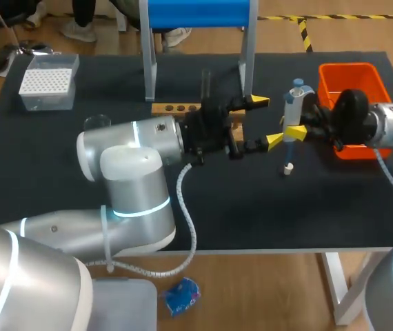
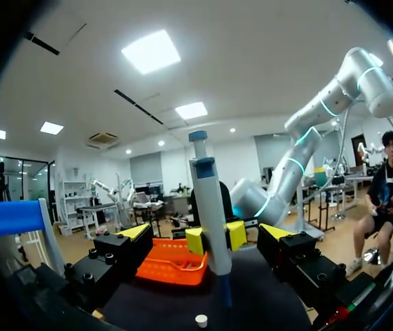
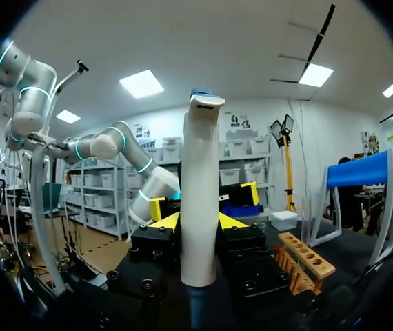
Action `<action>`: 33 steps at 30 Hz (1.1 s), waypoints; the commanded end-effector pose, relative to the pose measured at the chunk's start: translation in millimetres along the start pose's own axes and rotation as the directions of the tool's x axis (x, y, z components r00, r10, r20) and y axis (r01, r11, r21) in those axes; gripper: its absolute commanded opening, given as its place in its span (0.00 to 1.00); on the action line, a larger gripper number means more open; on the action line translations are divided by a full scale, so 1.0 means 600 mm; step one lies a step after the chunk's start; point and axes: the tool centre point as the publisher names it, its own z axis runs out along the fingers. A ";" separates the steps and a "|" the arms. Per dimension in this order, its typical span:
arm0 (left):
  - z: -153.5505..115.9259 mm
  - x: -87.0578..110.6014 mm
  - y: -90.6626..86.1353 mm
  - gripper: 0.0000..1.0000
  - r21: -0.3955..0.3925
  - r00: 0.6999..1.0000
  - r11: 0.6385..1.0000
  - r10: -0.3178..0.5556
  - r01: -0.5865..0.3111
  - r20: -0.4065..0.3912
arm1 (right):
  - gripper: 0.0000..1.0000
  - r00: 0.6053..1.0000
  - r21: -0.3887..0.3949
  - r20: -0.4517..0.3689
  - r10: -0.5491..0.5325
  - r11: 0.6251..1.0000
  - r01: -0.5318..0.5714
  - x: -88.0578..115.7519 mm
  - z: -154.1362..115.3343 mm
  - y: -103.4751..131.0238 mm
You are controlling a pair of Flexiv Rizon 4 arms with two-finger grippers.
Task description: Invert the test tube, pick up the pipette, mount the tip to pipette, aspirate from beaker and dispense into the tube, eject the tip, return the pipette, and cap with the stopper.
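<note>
The right arm's jaws are clamped on the pipette (image 1: 295, 103), holding it upright above the worktop (image 1: 252, 207), just left of the orange bin (image 1: 351, 76). The left arm's jaws stand wide apart and face it from the left, one finger to either side of the pipette's body. As far as I can see, neither finger touches it. The small white stopper (image 1: 288, 168) sits on the worktop just nearer than the pipette's lower end.

To me this looks like a handover or a steadying grip, and that is where the danger lies. The two sets of jaws are very near each other. If the left ones close off-centre, they could strike the right fingers or twist the pipette askew. Lowering the pipette here could also knock the stopper away. The tip box (image 1: 47, 83) lies well apart at the far left.
</note>
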 end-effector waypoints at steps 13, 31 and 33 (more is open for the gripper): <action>-0.005 -0.002 0.000 1.00 0.039 1.000 0.999 0.023 -0.024 0.015 | 0.00 0.999 -0.012 -0.048 0.008 1.000 -0.009 0.003 0.023 -0.022; 0.010 -0.009 -0.003 1.00 0.000 0.997 0.997 0.075 -0.075 -0.028 | 0.00 0.998 -0.016 -0.060 0.018 1.000 -0.019 0.008 0.024 -0.025; 0.010 -0.009 -0.003 1.00 0.000 0.997 0.997 0.075 -0.075 -0.028 | 0.00 0.998 -0.013 -0.064 0.018 1.000 -0.019 0.008 0.025 -0.025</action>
